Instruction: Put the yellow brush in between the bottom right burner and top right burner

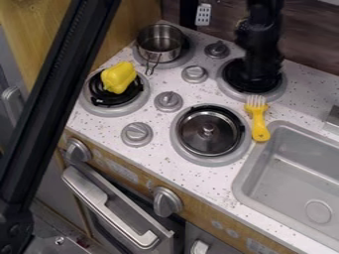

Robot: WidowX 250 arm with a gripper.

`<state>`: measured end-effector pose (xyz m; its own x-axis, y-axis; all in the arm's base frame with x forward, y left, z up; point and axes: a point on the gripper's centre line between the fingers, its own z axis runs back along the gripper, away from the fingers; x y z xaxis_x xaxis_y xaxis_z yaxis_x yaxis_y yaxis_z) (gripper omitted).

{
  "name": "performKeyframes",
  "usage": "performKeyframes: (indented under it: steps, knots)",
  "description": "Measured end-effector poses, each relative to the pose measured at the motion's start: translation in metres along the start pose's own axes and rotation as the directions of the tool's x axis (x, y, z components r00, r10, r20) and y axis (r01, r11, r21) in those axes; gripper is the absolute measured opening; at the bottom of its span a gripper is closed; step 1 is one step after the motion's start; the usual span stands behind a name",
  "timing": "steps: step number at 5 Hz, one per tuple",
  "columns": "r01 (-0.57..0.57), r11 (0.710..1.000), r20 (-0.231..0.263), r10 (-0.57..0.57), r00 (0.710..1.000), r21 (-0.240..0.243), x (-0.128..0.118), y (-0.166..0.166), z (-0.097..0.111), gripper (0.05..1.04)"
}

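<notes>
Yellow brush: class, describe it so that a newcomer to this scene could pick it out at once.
Start at the sink, lower right. By its upper-left corner, beside the burner with the round lid, lies the yellow brush, its pale bristles pointing away from the oven. The other yellow thing, a chunky toy pepper on the left burner, has no bristles.

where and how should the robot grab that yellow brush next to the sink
Probably by the middle of its handle, from straight above, closing across the width: the yellow brush lies on the counter, its handle long and slim, while its head is wider and bristled.
</notes>
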<state>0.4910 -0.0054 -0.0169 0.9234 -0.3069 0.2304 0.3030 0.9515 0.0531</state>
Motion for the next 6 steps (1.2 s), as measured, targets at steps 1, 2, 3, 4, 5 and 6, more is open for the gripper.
performKeyframes:
  steps: [1, 2, 3, 4, 5, 6]
  knots:
    - [-0.058, 0.998, -0.066, 0.057, 0.996, -0.021, -0.028, -0.009, -0.004, 0.213]
    - [-0.175, 0.985, -0.047, 0.174, 0.984, 0.001, -0.040, -0.018, 0.021, 0.461]
    - [-0.312, 0.949, -0.103, 0.314, 0.944, 0.031, -0.045, -0.036, 0.026, 0.785]
    - [-0.410, 0.912, -0.110, 0.409, 0.906, 0.023, -0.031, -0.044, 0.034, 0.996]
    - [-0.445, 0.894, -0.187, 0.445, 0.876, 0.044, -0.030, -0.051, 0.014, 1.001]
    - [-0.450, 0.892, -0.229, 0.448, 0.864, 0.049, -0.027, -0.062, -0.002, 1.001]
